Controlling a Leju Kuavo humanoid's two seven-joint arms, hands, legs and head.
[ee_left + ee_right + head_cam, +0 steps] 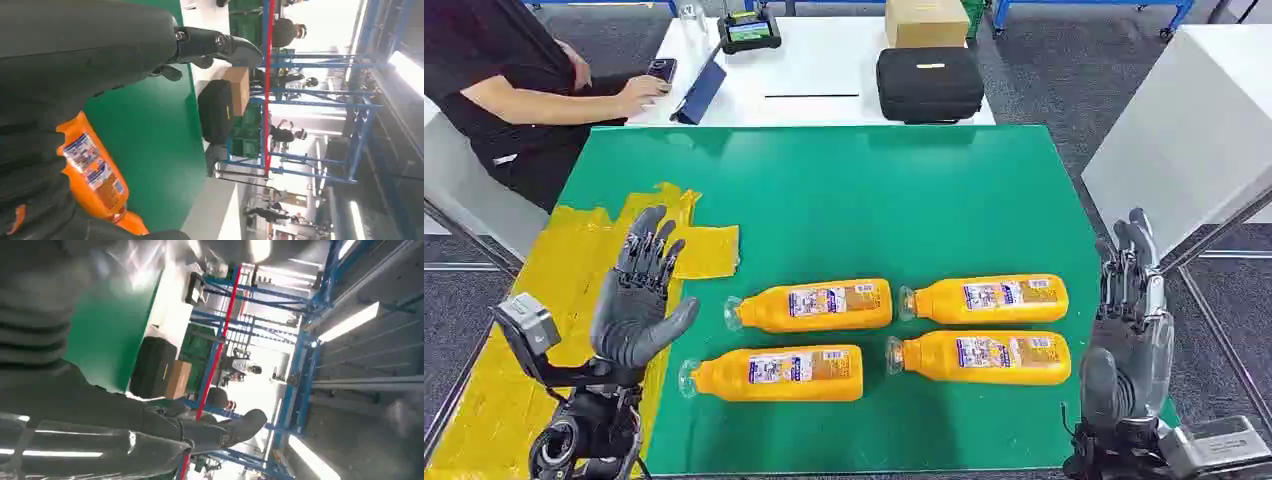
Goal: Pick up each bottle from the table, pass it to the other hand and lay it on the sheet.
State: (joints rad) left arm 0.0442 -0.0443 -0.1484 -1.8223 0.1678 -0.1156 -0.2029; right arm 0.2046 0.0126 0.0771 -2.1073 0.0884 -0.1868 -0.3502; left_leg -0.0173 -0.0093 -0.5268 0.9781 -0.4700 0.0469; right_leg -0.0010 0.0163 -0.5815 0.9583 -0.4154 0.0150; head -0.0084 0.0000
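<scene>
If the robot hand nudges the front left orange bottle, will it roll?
Probably: the front left bottle lies on its side on the smooth green table, so it may roll. It looks full, likely weighty. Its glossy plastic could slip in the left robot hand.

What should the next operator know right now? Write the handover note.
Left robot hand: open, holding nothing, raised above the yellow sheet.
Right robot hand: open, holding nothing, at the right edge of the green table.
Bottles: four orange ones lie on their sides on the green, in two rows: far left bottle, far right bottle, near left bottle, near right bottle.
Done: no bottle on the sheet.
Left: all four picks, handovers and placements.
</scene>
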